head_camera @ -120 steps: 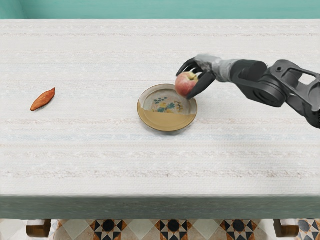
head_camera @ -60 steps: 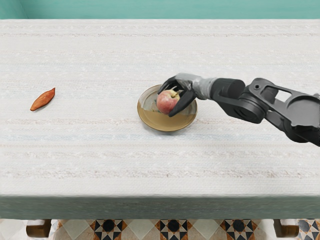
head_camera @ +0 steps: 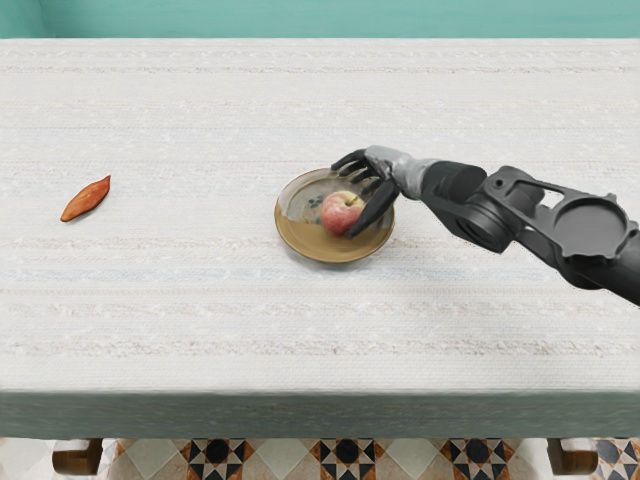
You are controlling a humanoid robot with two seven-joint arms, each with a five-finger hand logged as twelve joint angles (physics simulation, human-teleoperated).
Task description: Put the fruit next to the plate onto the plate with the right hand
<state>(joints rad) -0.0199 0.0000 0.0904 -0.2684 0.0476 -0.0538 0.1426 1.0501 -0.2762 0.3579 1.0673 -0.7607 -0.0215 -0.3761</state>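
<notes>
Head view: apple (head_camera: 342, 212) rests on plate (head_camera: 305, 236), centre frame; right hand (head_camera: 372, 182) beside it, fingers spread, holding nothing, should lift straight clear.

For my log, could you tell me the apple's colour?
The apple is red with a yellowish patch; the head view shows it best.

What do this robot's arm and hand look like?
The right arm is dark grey, built of chunky segments with round, disc-shaped joints. A paler grey cuff forms the wrist, and the five-finger robot hand has slim black fingers. No cables or markings show.
</notes>
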